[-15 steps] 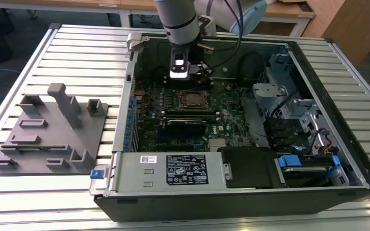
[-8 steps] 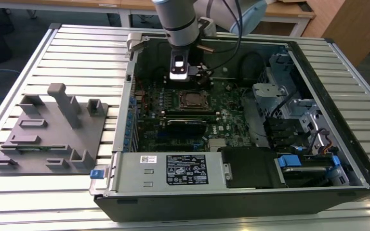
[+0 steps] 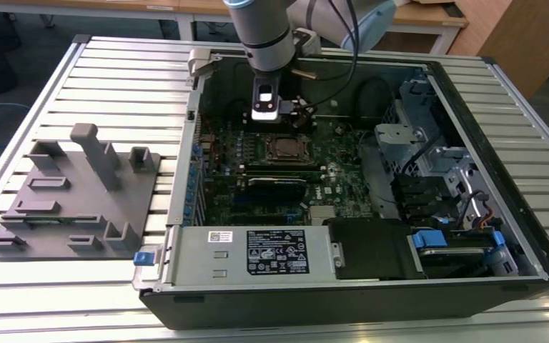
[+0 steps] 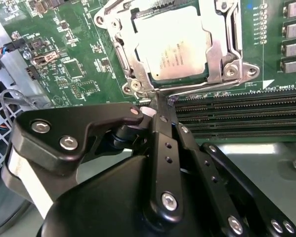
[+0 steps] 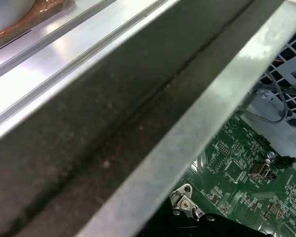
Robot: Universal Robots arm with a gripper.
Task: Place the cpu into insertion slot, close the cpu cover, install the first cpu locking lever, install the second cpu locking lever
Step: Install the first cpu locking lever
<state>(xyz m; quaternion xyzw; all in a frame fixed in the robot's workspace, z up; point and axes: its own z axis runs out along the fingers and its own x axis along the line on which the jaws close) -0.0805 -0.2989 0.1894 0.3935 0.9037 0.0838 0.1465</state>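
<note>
In the second wrist view the cpu (image 4: 175,42) lies in the insertion slot (image 4: 138,86), its pale metal top showing through the window of the cpu cover (image 4: 219,47), which lies flat over it. A thin locking lever (image 4: 212,87) runs along the socket edge nearest my gripper (image 4: 156,102). The black fingers are shut together, their tip right at that lever's end; whether they touch it I cannot tell. In the exterior view the gripper (image 3: 279,120) hangs just behind the socket (image 3: 282,148) inside the open computer case.
Long black memory slots (image 4: 236,118) lie beside the socket. The case's metal rim (image 5: 212,123) runs close past the wrist. A grey power supply (image 3: 255,251) and drive cages (image 3: 446,179) fill the case's front and the exterior view's right. A grey fixture (image 3: 74,207) stands on the slatted table.
</note>
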